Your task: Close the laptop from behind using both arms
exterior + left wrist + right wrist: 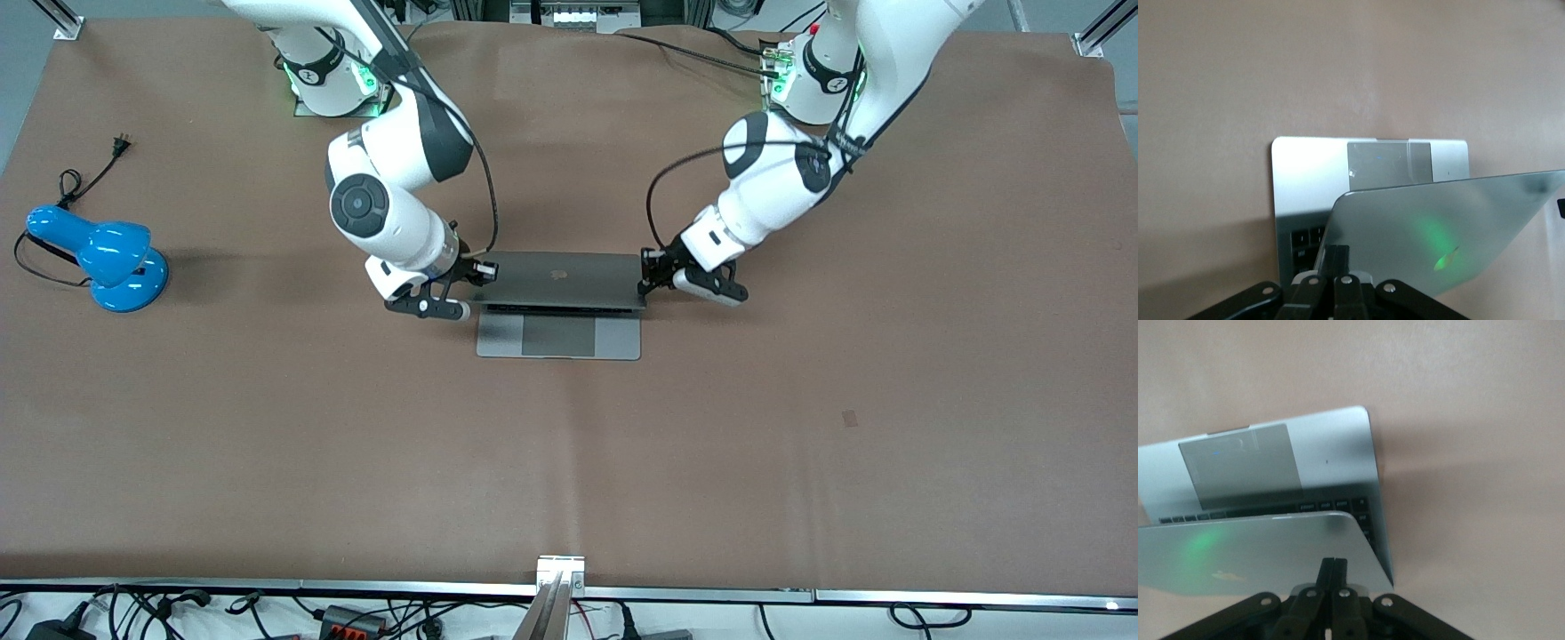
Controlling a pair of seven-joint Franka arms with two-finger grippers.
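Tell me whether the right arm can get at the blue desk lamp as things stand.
Probably yes. The right gripper sits shut at the laptop lid's corner, and bare table lies between it and the blue lamp. Whether it reaches that end is uncertain.

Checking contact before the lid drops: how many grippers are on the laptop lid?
2. The right gripper is at the laptop lid's corner toward the right arm's end; the left gripper at the other corner.
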